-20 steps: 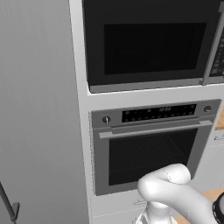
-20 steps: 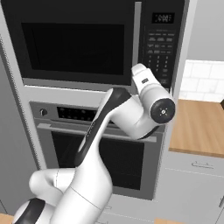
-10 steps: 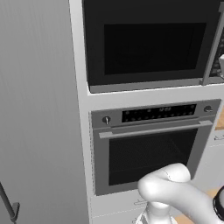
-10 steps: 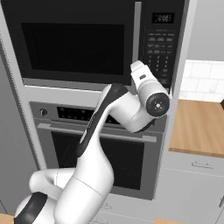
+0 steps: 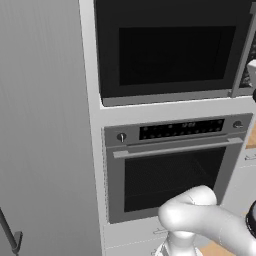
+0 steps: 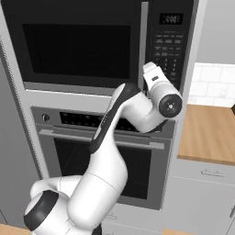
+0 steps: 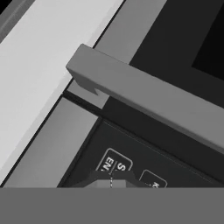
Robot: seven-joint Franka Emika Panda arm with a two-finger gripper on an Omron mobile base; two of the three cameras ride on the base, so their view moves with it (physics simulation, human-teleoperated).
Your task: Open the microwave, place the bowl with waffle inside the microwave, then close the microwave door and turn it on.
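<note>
The microwave [image 6: 78,46] is built in above the oven, and its door [image 5: 175,50] is closed. The grey vertical handle [image 6: 143,43] runs beside the button panel [image 6: 170,46]. My gripper [image 7: 111,179] is shut with nothing in it. Its tips point at the lower buttons of the panel [image 7: 144,162], just below the handle's end [image 7: 87,65]. In the right base view my hand [image 6: 153,75] is raised against the lower panel, right of the handle. The bowl with waffle is out of view.
A silver-framed oven [image 5: 170,165] with two knobs and a horizontal handle sits directly under the microwave. A wooden counter [image 6: 211,133] lies to the right over white drawers. A tall grey cabinet panel [image 5: 45,125] stands to the left.
My hand has risen slightly and moved closer to the microwave's button panel. The gripper has stayed shut and the door has stayed closed.
</note>
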